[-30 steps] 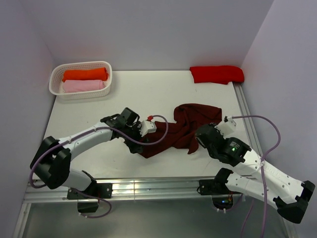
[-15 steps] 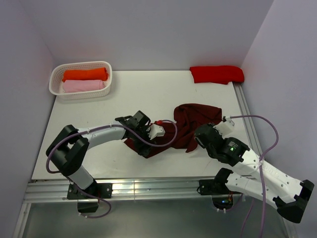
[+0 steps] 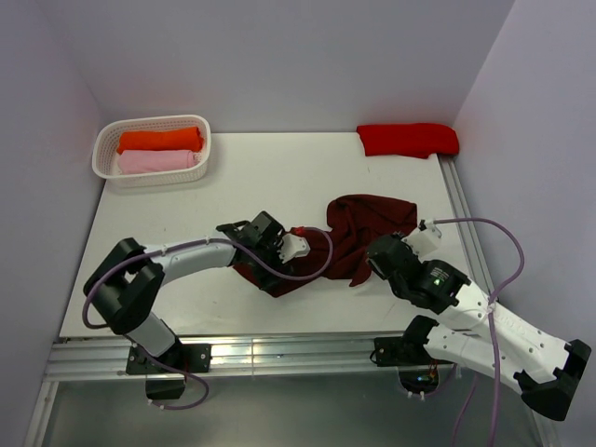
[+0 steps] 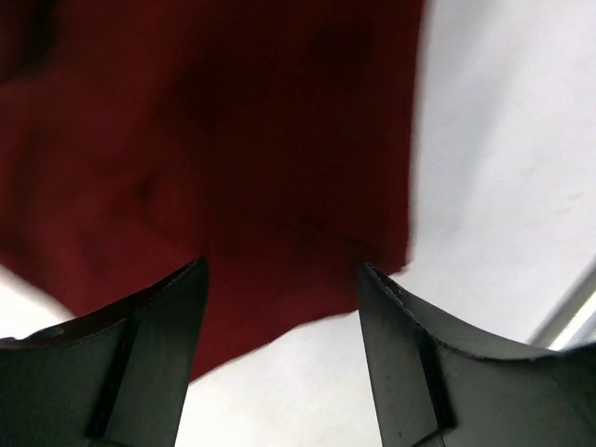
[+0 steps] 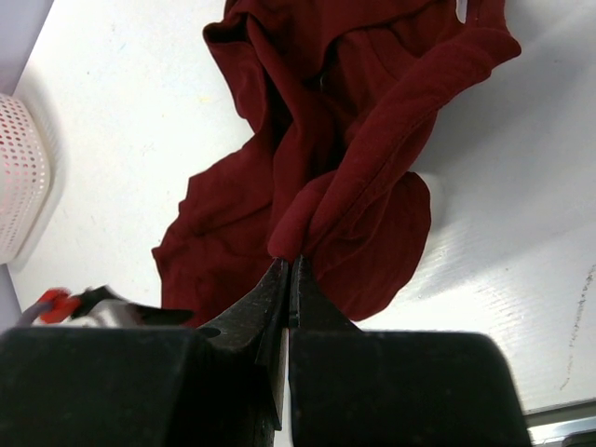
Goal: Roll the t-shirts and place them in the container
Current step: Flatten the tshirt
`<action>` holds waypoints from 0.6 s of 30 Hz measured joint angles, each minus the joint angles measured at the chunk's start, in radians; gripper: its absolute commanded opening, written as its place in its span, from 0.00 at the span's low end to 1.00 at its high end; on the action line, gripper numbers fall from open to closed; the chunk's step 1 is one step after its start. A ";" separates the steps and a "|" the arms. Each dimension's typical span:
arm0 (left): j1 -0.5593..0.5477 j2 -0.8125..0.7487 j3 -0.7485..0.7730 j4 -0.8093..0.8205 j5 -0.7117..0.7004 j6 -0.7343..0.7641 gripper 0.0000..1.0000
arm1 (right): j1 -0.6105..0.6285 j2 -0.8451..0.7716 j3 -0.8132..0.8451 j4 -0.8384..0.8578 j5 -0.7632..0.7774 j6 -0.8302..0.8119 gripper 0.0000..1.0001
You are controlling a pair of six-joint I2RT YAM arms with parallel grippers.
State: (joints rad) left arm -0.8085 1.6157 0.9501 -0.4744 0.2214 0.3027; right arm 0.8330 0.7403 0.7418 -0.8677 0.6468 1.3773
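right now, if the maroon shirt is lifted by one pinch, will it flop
Likely floppy: the maroon t-shirt lies crumpled in soft folds, so it should sag below the right gripper pinching it. Pushing would probably bunch it, not slide it.

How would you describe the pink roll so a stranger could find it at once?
Start at the white table and go to its far left corner, where a white basket stands. Two rolls lie inside; take the pale pink roll, nearer the arms, not the orange roll behind it.
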 measured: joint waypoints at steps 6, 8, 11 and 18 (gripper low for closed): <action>0.001 -0.125 -0.043 -0.008 -0.062 0.036 0.75 | -0.005 0.000 -0.011 0.002 -0.001 -0.008 0.00; 0.000 -0.135 -0.033 -0.010 -0.048 0.035 0.74 | -0.007 0.001 -0.011 0.002 0.000 -0.011 0.00; -0.001 -0.105 0.002 -0.023 -0.021 0.031 0.73 | -0.008 0.004 -0.011 0.005 -0.001 -0.012 0.00; -0.004 0.021 0.103 -0.006 -0.040 -0.014 0.73 | -0.009 0.003 -0.011 0.006 -0.002 -0.012 0.00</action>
State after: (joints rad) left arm -0.8124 1.6363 1.0527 -0.4805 0.1818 0.2882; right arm 0.8238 0.7437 0.7303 -0.8612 0.6445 1.3655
